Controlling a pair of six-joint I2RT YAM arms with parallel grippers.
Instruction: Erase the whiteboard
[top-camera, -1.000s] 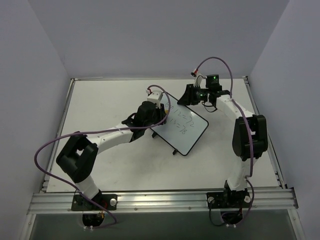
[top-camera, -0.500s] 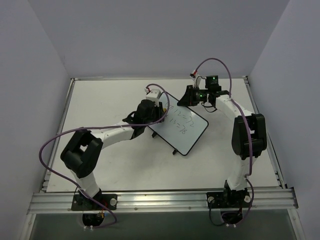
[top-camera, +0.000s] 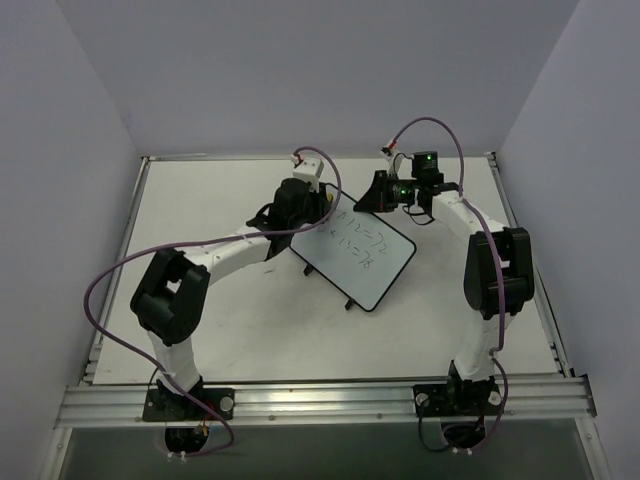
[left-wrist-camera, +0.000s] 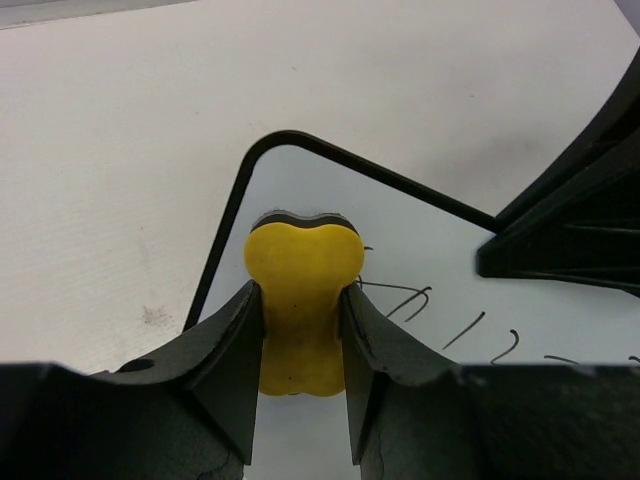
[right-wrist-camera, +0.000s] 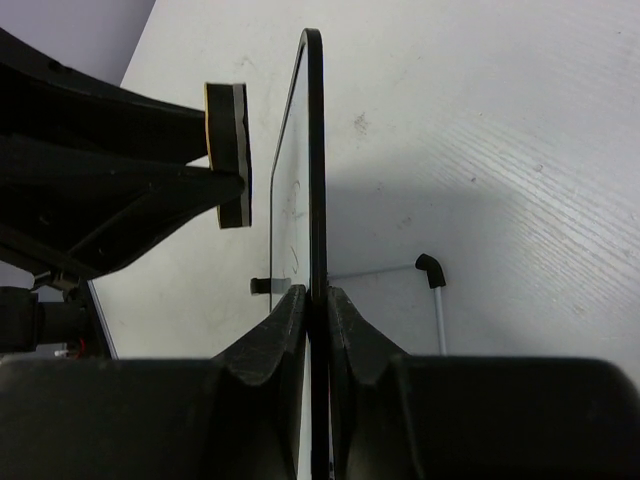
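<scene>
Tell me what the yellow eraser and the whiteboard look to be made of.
Eraser: matte yellow body, probably foam or soft plastic, with no shine; the right wrist view shows a darker layer on its wiping face, possibly felt. Whiteboard: smooth white writing surface in a thin black frame, likely plastic, though painted metal is possible.

We see a matte white rectangular desk with a thin metal rim, boxed on three sides by pale lavender walls; a ribbed aluminium rail runs along its near edge.
</scene>
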